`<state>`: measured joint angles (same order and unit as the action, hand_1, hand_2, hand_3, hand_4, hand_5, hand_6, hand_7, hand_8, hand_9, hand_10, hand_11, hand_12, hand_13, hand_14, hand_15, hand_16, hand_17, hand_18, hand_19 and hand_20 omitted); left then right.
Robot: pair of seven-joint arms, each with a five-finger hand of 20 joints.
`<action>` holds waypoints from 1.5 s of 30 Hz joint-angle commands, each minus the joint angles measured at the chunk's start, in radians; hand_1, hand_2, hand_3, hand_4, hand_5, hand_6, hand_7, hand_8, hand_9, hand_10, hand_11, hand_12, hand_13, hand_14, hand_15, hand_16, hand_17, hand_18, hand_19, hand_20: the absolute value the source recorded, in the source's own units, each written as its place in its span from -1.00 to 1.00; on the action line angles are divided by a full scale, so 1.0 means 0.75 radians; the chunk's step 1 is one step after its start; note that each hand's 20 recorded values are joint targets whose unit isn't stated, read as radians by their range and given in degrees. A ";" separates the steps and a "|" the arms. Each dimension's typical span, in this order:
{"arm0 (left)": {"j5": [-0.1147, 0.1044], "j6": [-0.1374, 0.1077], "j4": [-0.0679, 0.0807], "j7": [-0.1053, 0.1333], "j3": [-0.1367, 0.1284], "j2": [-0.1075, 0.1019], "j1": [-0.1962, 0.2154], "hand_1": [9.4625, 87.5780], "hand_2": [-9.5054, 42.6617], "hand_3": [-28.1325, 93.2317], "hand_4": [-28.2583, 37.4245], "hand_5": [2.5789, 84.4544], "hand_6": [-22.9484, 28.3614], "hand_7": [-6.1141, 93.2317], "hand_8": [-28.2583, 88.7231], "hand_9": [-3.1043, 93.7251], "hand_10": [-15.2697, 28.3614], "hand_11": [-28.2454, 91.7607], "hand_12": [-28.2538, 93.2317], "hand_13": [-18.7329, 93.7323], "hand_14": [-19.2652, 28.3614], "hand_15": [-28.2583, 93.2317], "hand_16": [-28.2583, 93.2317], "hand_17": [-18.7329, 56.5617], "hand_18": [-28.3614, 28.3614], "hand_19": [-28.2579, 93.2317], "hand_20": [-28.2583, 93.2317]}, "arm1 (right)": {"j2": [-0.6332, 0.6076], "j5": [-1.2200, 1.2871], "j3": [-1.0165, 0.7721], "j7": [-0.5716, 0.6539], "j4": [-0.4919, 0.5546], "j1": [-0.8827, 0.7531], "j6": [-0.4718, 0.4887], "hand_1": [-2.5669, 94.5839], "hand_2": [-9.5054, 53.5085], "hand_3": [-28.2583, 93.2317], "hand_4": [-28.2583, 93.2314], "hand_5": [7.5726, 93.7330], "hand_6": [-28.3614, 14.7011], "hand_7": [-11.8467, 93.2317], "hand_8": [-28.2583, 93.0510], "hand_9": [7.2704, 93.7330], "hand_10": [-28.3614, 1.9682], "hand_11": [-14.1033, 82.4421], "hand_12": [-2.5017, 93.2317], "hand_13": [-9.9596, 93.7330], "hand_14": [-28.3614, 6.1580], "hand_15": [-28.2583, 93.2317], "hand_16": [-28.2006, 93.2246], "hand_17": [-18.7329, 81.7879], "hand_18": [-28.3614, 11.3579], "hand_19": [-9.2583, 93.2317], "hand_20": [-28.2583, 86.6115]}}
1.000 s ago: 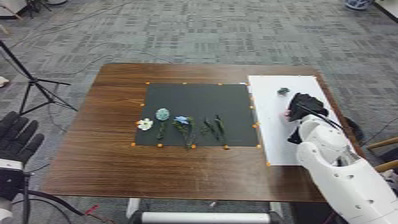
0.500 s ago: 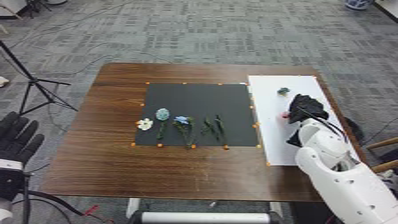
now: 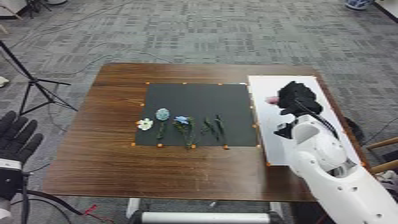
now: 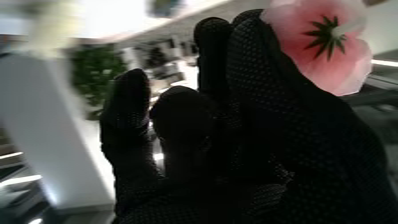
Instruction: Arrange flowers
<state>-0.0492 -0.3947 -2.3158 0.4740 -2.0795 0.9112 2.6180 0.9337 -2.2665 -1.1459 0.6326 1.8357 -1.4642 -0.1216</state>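
Head view puts the pink flower (image 3: 272, 100) over the white board (image 3: 273, 145), just inside that board's left edge, out to the left of my right hand (image 3: 298, 95). The hand holds the bloom, fingers drawn together along one side of it; where the stem is gripped I cannot tell. Right wrist view shows the flower from behind, its head out past the side of my fingers: broad, thin petals, deep pink in the middle and paler toward the rim, slightly wavy at the border, with narrow green sepals spread like a star around a pale stub.

Leftward, the black mat (image 3: 191, 95) lies near the board, their facing edges divided by a slim strip of wood at the near end. Rightward, my hand has a narrow margin of board, then the right edge of the counter (image 3: 160, 175). Wood runs broad from the mat to the counter's left and near edges. Small orange markers line both the mat and the board.

Along the mat's nearer half, from the left, lie a white flower (image 3: 145, 124), a blue-green bloom (image 3: 163, 114), a blue flower (image 3: 182, 120) and slender green stems (image 3: 220, 131). My left hand (image 3: 15, 142) is wide, fingers spread, well off the counter's left edge.
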 commanded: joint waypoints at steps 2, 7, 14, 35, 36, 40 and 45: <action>0.000 0.004 -0.007 0.002 0.014 -0.007 -0.001 -0.66 0.15 0.56 -1.00 -0.11 0.24 -0.62 -0.64 -0.23 0.36 -0.19 -0.31 -0.24 0.38 -0.05 -0.58 -0.59 0.37 -0.22 -0.32 | 0.196 -0.013 0.274 -0.120 -0.026 0.245 0.041 0.32 -1.00 0.62 -1.00 0.63 0.28 -0.15 -0.39 0.78 0.34 -0.22 0.16 0.59 0.12 0.69 0.08 0.04 -0.81 0.75 0.20; 0.005 -0.001 -0.001 -0.003 0.026 -0.016 -0.019 -0.65 0.15 0.56 -1.00 -0.11 0.24 -0.62 -0.64 -0.23 0.36 -0.19 -0.31 -0.24 0.38 -0.05 -0.58 -0.59 0.37 -0.22 -0.32 | 0.273 -0.042 0.404 -0.153 -0.088 0.316 0.052 0.32 -1.00 0.62 -1.00 0.63 0.28 -0.15 -0.39 0.78 0.34 -0.22 0.16 0.59 0.12 0.69 0.08 0.04 -0.81 0.75 0.20; 0.002 -0.002 0.003 -0.004 0.032 -0.018 -0.025 -0.65 0.15 0.56 -1.00 -0.11 0.24 -0.62 -0.64 -0.23 0.36 -0.19 -0.31 -0.24 0.38 -0.05 -0.58 -0.59 0.37 -0.22 -0.32 | 0.339 -0.081 0.548 -0.156 -0.226 0.383 0.058 0.32 -1.00 0.62 -1.00 0.63 0.28 -0.15 -0.40 0.78 0.35 -0.21 0.16 0.59 0.11 0.69 0.08 0.04 -0.81 0.75 0.20; 0.002 0.002 -0.004 -0.006 0.011 -0.012 -0.001 -0.65 0.15 0.56 -1.00 -0.11 0.23 -0.62 -0.64 -0.23 0.35 -0.19 -0.31 -0.24 0.38 -0.05 -0.58 -0.59 0.37 -0.22 -0.32 | 0.295 -0.383 0.664 -0.160 -0.300 0.390 -0.056 0.30 -1.00 0.63 -1.00 0.59 0.29 -0.14 -0.43 0.75 0.34 -0.23 0.15 0.58 0.11 0.68 0.08 0.03 -0.80 0.75 0.18; 0.001 0.000 -0.005 -0.007 0.009 -0.012 -0.001 -0.65 0.15 0.56 -1.00 -0.11 0.23 -0.62 -0.64 -0.23 0.35 -0.19 -0.31 -0.24 0.38 -0.05 -0.58 -0.59 0.37 -0.22 -0.32 | 0.293 -0.396 0.664 -0.167 -0.296 0.387 -0.054 0.30 -1.00 0.63 -1.00 0.59 0.28 -0.14 -0.43 0.75 0.34 -0.23 0.14 0.58 0.10 0.68 0.08 0.03 -0.80 0.75 0.18; -0.009 0.003 -0.001 0.024 0.021 -0.027 -0.007 -0.65 0.15 0.56 -1.00 -0.11 0.23 -0.61 -0.65 -0.23 0.36 -0.19 -0.31 -0.24 0.38 -0.05 -0.58 -0.59 0.37 -0.22 -0.32 | 0.281 -0.345 0.659 -0.172 -0.253 0.373 0.020 0.30 -1.00 0.62 -1.00 0.57 0.27 -0.16 -0.45 0.73 0.32 -0.24 0.13 0.56 0.10 0.67 0.08 0.02 -0.80 0.74 0.17; -0.009 0.009 -0.004 0.020 0.007 -0.022 -0.012 -0.65 0.16 0.56 -1.00 -0.11 0.23 -0.61 -0.65 -0.23 0.35 -0.19 -0.31 -0.23 0.38 -0.05 -0.58 -0.59 0.37 -0.22 -0.32 | 0.260 -0.360 0.665 -0.177 -0.224 0.359 0.042 0.30 -1.00 0.61 -1.00 0.55 0.26 -0.21 -0.48 0.71 0.32 -0.29 0.10 0.54 0.08 0.67 0.10 0.00 -0.80 0.73 0.17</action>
<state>-0.0500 -0.3947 -2.3140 0.4743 -2.0655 0.8954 2.6071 1.1488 -2.5346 -0.6467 0.5124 1.6285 -1.1791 -0.1276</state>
